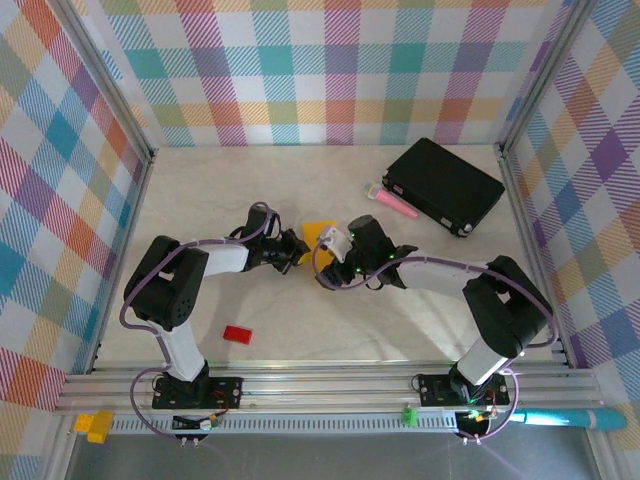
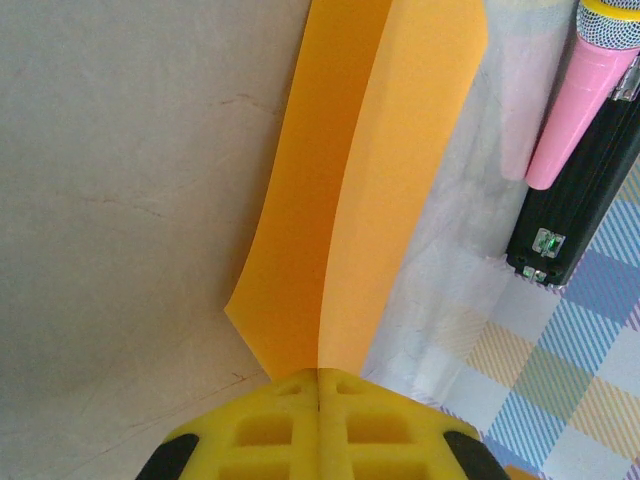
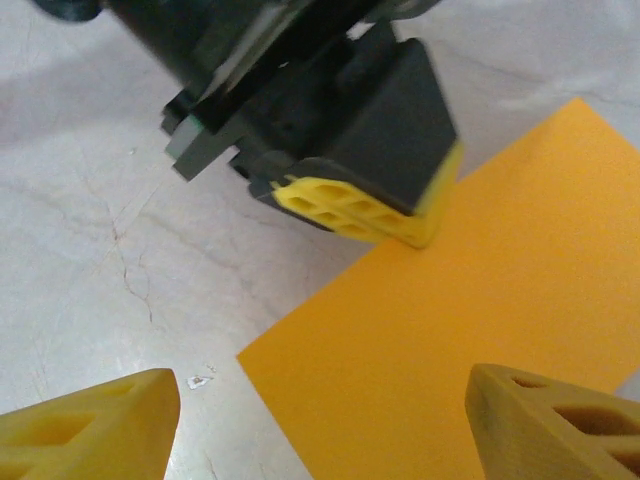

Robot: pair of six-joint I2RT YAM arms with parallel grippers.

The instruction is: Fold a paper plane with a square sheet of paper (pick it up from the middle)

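The left arm and right arm have black joints, white links and purple cables. The left gripper and right gripper carry yellow pads with square holes.

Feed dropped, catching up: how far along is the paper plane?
Done: the square sheet of paper shows one long crease. In hand: left claw shut on its edge, right claw open close by. Left: remaining folds; no pointed dart shape yet.
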